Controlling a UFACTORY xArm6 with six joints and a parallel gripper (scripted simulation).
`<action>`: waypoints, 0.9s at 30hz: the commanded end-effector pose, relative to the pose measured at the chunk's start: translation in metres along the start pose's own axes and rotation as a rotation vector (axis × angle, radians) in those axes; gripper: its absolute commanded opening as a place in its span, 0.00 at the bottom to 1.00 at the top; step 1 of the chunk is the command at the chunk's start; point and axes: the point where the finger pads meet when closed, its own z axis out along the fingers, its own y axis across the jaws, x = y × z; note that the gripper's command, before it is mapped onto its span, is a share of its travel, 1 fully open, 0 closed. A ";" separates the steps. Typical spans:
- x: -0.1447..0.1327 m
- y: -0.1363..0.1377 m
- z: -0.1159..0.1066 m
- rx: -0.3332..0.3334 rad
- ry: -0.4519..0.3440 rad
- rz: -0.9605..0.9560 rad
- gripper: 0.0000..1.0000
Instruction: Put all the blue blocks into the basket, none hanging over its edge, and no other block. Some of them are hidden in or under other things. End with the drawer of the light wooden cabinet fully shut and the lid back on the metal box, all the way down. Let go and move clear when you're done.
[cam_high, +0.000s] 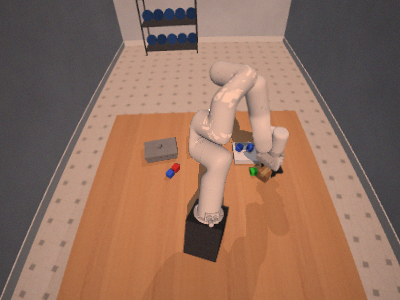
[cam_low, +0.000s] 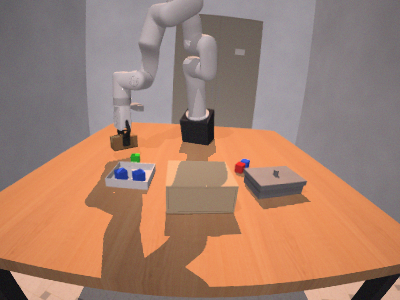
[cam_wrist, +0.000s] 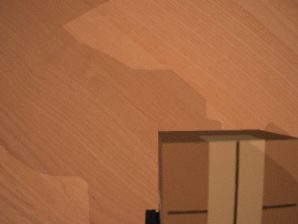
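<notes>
My gripper (cam_high: 269, 170) (cam_low: 125, 138) is shut on a brown cardboard box (cam_high: 263, 174) (cam_low: 117, 143) (cam_wrist: 185, 175), which has a pale tape strip. One black fingertip shows beside the box in the wrist view. Two blue blocks (cam_low: 121, 173) (cam_low: 139, 175) lie inside the white basket (cam_high: 245, 161) (cam_low: 127, 185). Another blue block (cam_high: 170, 173) (cam_low: 245, 162) touches a red block (cam_high: 176, 167) (cam_low: 240, 168). The light wooden cabinet (cam_low: 201, 198) shows no open drawer in the exterior view. The grey metal box (cam_high: 164, 158) (cam_low: 277, 189) has its lid (cam_high: 154, 145) (cam_low: 262, 175) on. Their insides are hidden.
A green block (cam_high: 253, 171) (cam_low: 135, 157) lies between the basket and the held box. The black robot base (cam_high: 206, 237) (cam_low: 198, 130) stands behind the cabinet in the exterior view. The arm hides most of the cabinet in the top view.
</notes>
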 end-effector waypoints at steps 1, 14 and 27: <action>-0.002 0.000 0.008 -0.002 -0.006 -0.001 0.62; -0.002 0.000 0.025 -0.002 -0.006 -0.001 0.62; -0.002 0.000 0.037 -0.002 -0.006 -0.001 0.62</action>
